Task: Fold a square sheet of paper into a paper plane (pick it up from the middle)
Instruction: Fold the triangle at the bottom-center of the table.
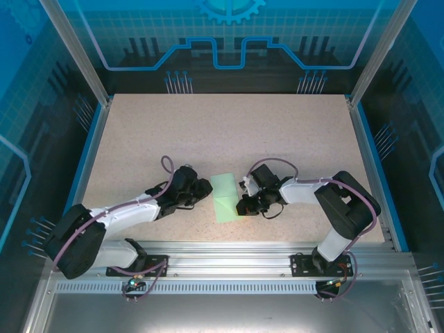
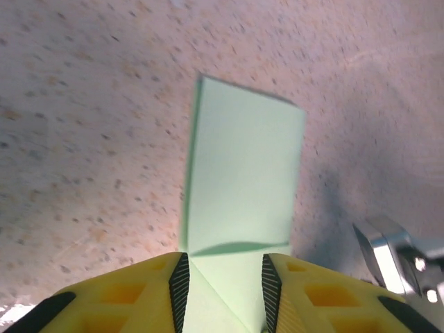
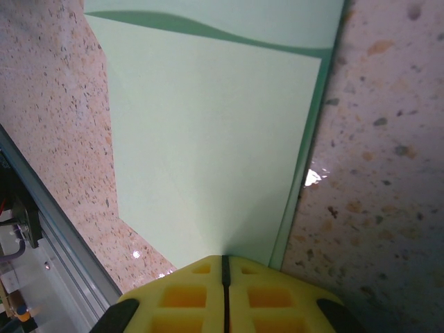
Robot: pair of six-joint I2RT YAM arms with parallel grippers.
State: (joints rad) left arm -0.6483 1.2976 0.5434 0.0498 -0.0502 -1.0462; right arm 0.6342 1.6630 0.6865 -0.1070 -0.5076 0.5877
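Observation:
The pale mint-green sheet of paper [image 1: 225, 196] lies partly folded on the speckled table, between the two grippers. My left gripper [image 1: 205, 187] sits at its left edge, low over the table. In the left wrist view, the left gripper [image 2: 223, 277] is open, and the paper [image 2: 243, 180] with a diagonal crease runs between the yellow fingers [image 2: 146, 291]. My right gripper [image 1: 244, 205] is at the paper's near right corner. Seen from the right wrist, the right gripper [image 3: 223, 258] is shut on the edge of the paper [image 3: 208, 139], which spreads away from the tips.
The speckled table [image 1: 222, 132] stretches open behind the paper, framed by blue side borders. An aluminium rail [image 1: 222, 253] runs along the near edge, close to the paper's near side, and the same rail [image 3: 62, 257] appears in the right wrist view. Part of the right arm's metal [image 2: 395, 257] appears beside the left fingers.

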